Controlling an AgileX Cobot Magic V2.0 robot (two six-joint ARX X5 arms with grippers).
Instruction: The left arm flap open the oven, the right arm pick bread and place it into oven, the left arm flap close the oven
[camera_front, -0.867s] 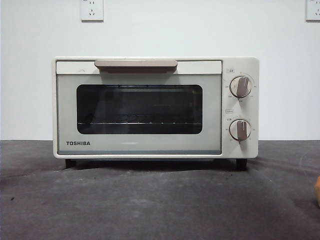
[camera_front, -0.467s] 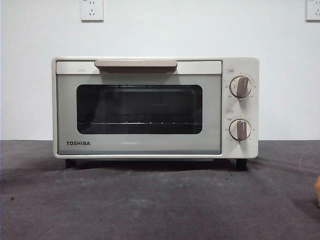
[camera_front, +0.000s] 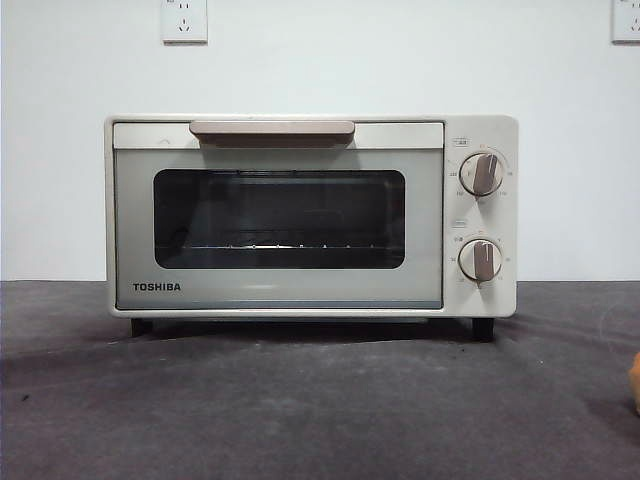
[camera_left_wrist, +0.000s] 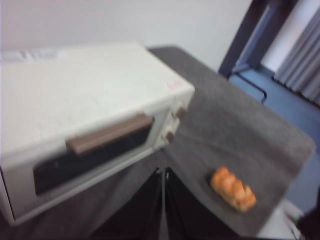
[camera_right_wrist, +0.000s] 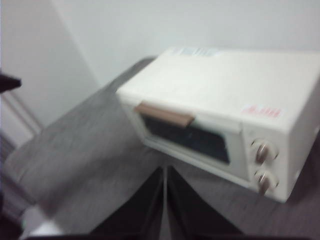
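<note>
The cream-white TOSHIBA oven (camera_front: 310, 215) stands in the middle of the table with its door shut, beige bar handle (camera_front: 271, 129) on top and two knobs at the right. It also shows in the left wrist view (camera_left_wrist: 90, 125) and the right wrist view (camera_right_wrist: 220, 120). The golden-orange bread (camera_left_wrist: 233, 188) lies on the cloth to the oven's right; in the front view only a sliver (camera_front: 635, 382) shows at the right edge. My left gripper (camera_left_wrist: 163, 172) is shut, high above the table in front of the oven. My right gripper (camera_right_wrist: 164, 170) is shut, also high and away from the oven.
A dark grey cloth (camera_front: 320, 400) covers the table in front of the oven. A white wall with two sockets (camera_front: 184, 20) stands behind. The table's far edge and a dark frame (camera_left_wrist: 260, 35) show beyond the bread in the left wrist view.
</note>
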